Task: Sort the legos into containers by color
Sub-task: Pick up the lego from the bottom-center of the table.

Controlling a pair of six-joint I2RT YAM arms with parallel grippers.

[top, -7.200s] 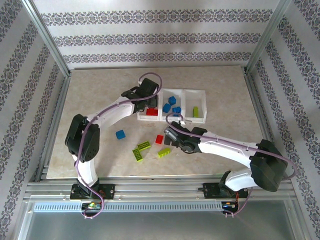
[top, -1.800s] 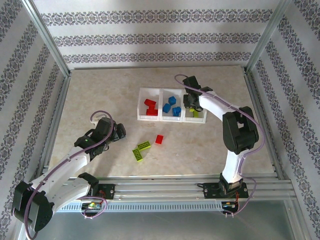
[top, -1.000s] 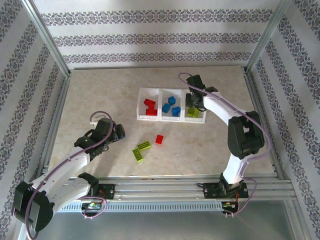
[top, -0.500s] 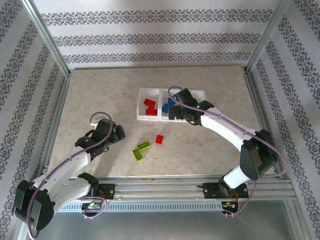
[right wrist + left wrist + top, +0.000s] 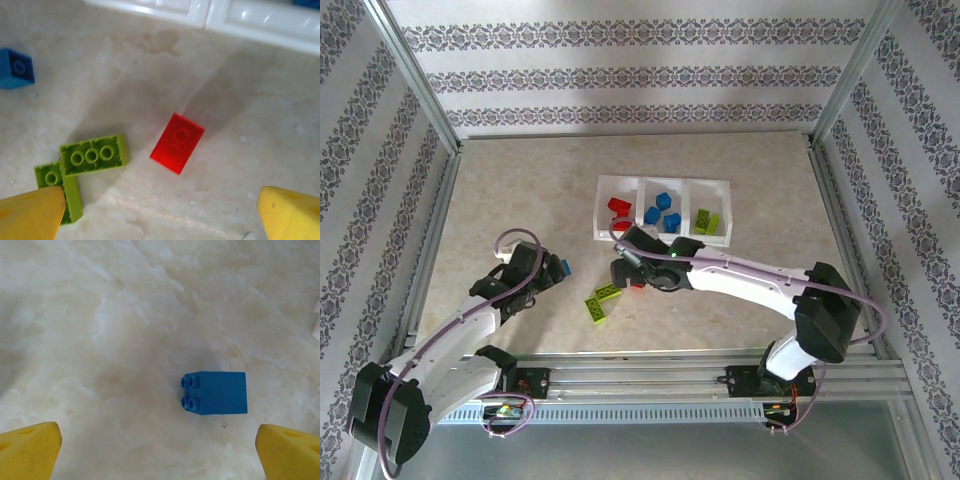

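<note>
The containers are a white three-compartment tray holding red legos on the left, blue legos in the middle and green legos on the right. A blue lego lies on its side on the table, just ahead of my open left gripper and toward its right finger. My right gripper hangs open above the table, with a red lego just ahead of its fingertips. Two lime green legos lie touching, left of the red one.
The tray's near wall runs a short way beyond the red lego. The blue lego sits to the far left in the right wrist view. Bare marble tabletop surrounds the tray, and metal frame rails border the near edge.
My right arm has swung from the tray's green compartment down and left to hang over the red lego. The left gripper has drawn back slightly, uncovering the blue lego.
</note>
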